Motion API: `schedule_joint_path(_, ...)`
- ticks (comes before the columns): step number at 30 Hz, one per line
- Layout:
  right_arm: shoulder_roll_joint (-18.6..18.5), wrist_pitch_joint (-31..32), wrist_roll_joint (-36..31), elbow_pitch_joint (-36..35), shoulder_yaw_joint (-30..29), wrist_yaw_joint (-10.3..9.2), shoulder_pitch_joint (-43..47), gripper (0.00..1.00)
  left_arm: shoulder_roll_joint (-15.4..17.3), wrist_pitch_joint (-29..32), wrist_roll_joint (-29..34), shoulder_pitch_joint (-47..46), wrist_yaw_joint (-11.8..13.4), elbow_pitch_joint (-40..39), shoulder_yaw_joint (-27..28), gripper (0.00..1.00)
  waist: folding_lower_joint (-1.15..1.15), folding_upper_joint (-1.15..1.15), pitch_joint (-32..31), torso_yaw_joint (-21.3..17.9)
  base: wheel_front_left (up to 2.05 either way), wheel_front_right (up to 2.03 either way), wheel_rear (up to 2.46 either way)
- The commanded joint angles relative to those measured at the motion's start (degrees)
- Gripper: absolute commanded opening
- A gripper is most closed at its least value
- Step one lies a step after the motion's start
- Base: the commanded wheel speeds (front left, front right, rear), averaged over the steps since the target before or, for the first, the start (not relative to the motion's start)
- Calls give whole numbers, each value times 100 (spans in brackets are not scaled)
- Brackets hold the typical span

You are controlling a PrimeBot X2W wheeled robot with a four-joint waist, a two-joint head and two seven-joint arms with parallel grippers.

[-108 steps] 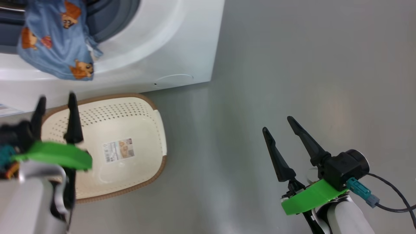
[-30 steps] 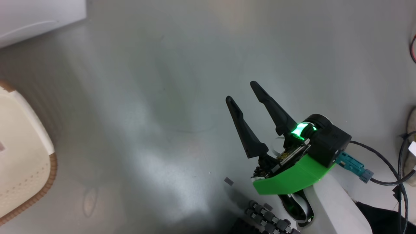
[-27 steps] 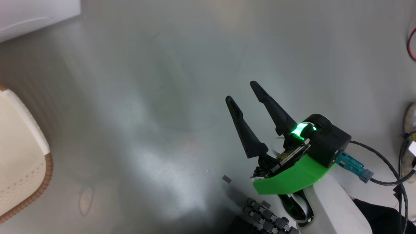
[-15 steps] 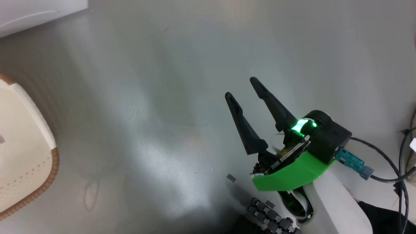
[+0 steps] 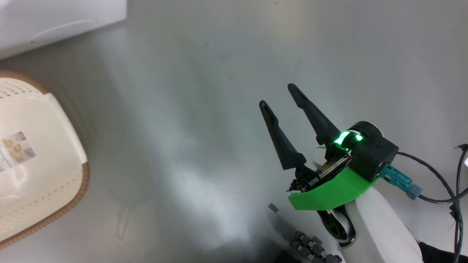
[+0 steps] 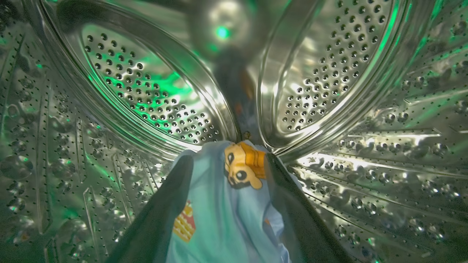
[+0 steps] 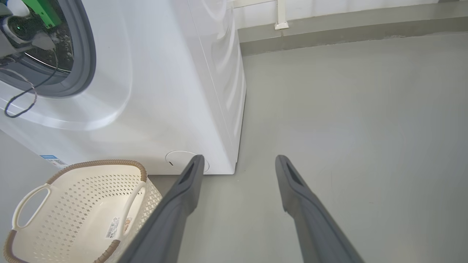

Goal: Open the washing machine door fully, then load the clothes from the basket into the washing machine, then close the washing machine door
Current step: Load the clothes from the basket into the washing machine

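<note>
In the left wrist view my left gripper (image 6: 229,160) is deep inside the perforated steel drum (image 6: 146,98) of the washing machine (image 7: 164,91). Its fingers (image 6: 164,215) stand spread, and the light blue bear-print clothes (image 6: 223,219) lie loose between them. The right wrist view shows my left wrist (image 7: 22,25) reaching through the grey gasket (image 7: 82,54). My right gripper (image 5: 278,95) (image 7: 239,159) hangs open over bare floor, holding nothing. The cream basket (image 5: 82,182) (image 7: 95,163) stands before the machine with only its label inside. The washing machine door is out of view.
Grey floor (image 5: 190,109) stretches to the right of the machine's corner (image 5: 55,22). A black cable (image 5: 438,197) trails from my right wrist. A small grey scrap (image 5: 273,208) lies on the floor beside my base. A wall skirting (image 7: 329,33) runs behind.
The head camera has swung, bringing more of the basket into view. The garment that hung over the machine's opening earlier now lies inside the drum. My right gripper stays open.
</note>
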Motion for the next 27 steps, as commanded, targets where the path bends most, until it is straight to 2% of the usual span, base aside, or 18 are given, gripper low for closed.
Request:
schedule_joint_path(1, -3, -27, -24, -98, 65, 35, 129, 100, 199, -33, -52, 195, 42, -104, 62, 100, 0, 0, -181, 140, 0, 0, 0)
schedule_joint_path(8, -3, -27, -178, -10, -101, 35, 308, 100, -35, -598, -315, 1286, 132, -477, 179, 100, 0, 0, -693, 418, 0, 0, 0)
schedule_joint_path(15, -3, -27, -328, 54, -336, 35, 569, 100, -251, -1039, -546, 2884, 418, -1584, 334, 100, 0, 0, -1176, 756, 0, 0, 0)
schedule_joint_path(20, -3, -27, -399, 88, -485, 35, 758, 100, -415, -1167, -648, 4181, 784, -2757, 477, 100, 0, 0, -1470, 953, 0, 0, 0)
schedule_joint_path(27, -3, -27, -572, 175, -624, 35, 1049, 100, -742, -1249, -502, 6205, 1449, -4388, 512, 100, 0, 0, -1980, 1216, 0, 0, 0)
